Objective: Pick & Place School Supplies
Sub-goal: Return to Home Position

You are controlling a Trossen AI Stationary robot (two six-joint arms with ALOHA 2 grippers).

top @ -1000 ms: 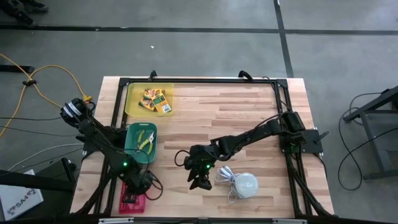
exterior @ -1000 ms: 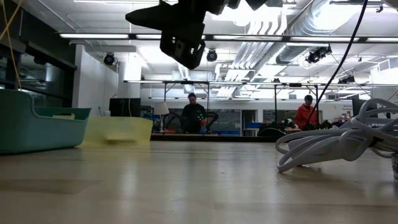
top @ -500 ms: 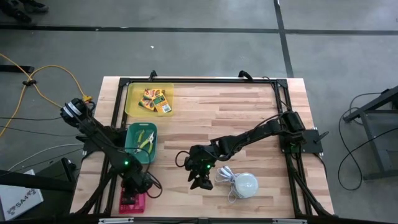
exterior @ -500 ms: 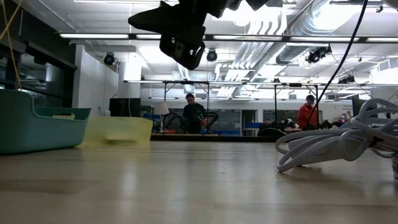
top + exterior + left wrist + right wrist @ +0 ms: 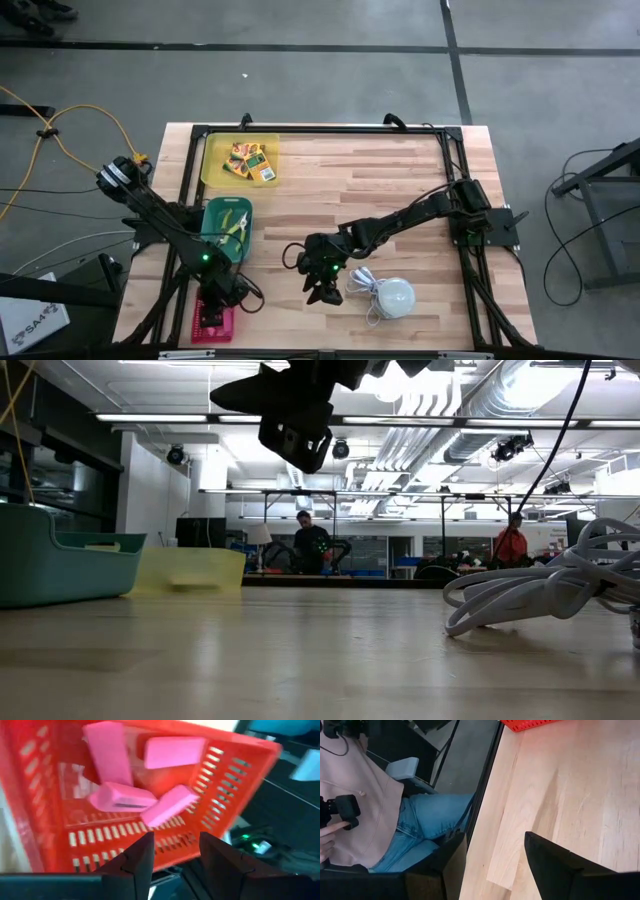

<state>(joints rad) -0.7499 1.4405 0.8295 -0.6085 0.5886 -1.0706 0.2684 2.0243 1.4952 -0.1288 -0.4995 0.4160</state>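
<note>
Several pink erasers (image 5: 150,800) lie in a red slotted basket (image 5: 45,785) at the table's near left corner (image 5: 212,324). My left gripper (image 5: 176,851) hovers open and empty just above that basket (image 5: 218,298). The lime-handled scissors (image 5: 236,226) lie in a teal bin (image 5: 213,212). The yellow-and-green boxes (image 5: 252,162) lie in a yellow tray (image 5: 212,160) at the far left. My right gripper (image 5: 320,290) hangs open and empty above the bare wood near the table's middle front, also seen in the right wrist view (image 5: 495,855) and the low view (image 5: 295,435).
A white dome (image 5: 395,297) with a coiled white cord (image 5: 530,590) sits just right of my right gripper. A person in a pink top and jeans (image 5: 395,815) sits at the table's near edge. A black frame (image 5: 450,140) borders the table.
My left gripper has shifted slightly toward the table's near edge above the red basket, still open. My right gripper has kept about still. A person far back in the room has walked to the right.
</note>
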